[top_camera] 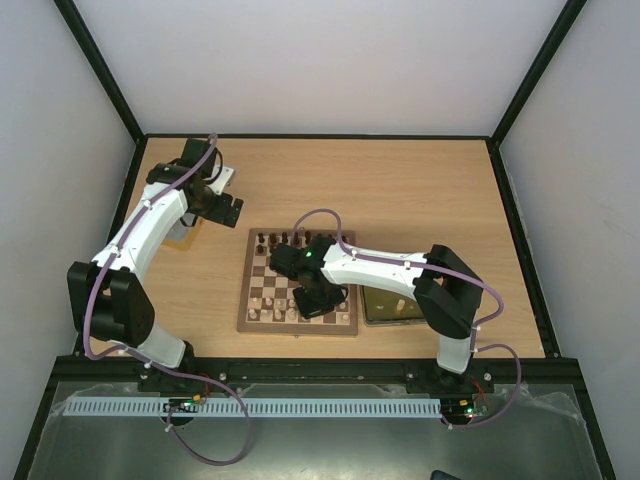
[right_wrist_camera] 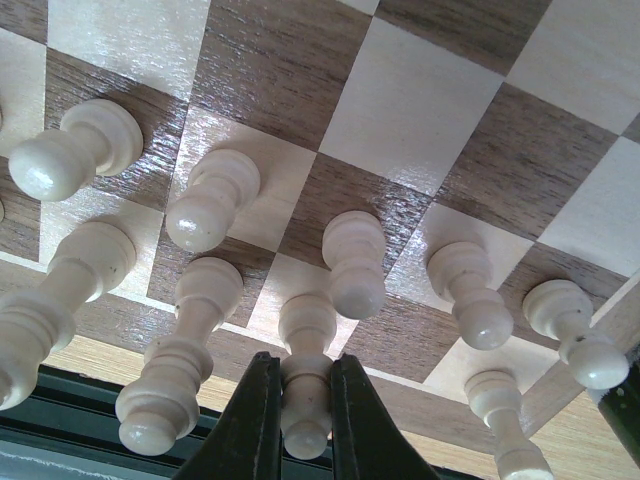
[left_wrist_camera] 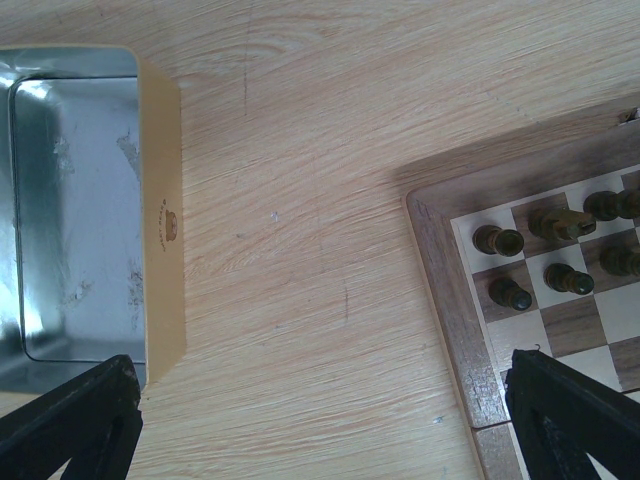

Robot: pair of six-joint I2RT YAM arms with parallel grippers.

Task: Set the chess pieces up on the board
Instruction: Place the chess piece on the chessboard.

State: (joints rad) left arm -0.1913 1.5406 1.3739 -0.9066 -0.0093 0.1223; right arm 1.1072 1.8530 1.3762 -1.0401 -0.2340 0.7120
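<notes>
The board (top_camera: 260, 272) lies mid-table, dark chess pieces (top_camera: 265, 240) along its far rows and cream ones (top_camera: 262, 310) along its near rows. My right gripper (right_wrist_camera: 305, 425) is shut on the head of a cream piece (right_wrist_camera: 306, 335) that stands in the back row at the near edge, with other cream pieces (right_wrist_camera: 205, 205) upright around it on the board (right_wrist_camera: 420, 100). In the top view the right gripper (top_camera: 318, 303) hangs over the near right squares. My left gripper (left_wrist_camera: 320, 435) is open over bare table, between a tin and the board's corner (left_wrist_camera: 445, 290) with its dark pieces (left_wrist_camera: 498, 241).
An empty metal tin (left_wrist_camera: 70, 200) with a gold-coloured side lies left of the board, partly under my left arm (top_camera: 150, 215). A gold tray (top_camera: 392, 305) sits against the board's right edge. Black frame posts and white walls enclose the table.
</notes>
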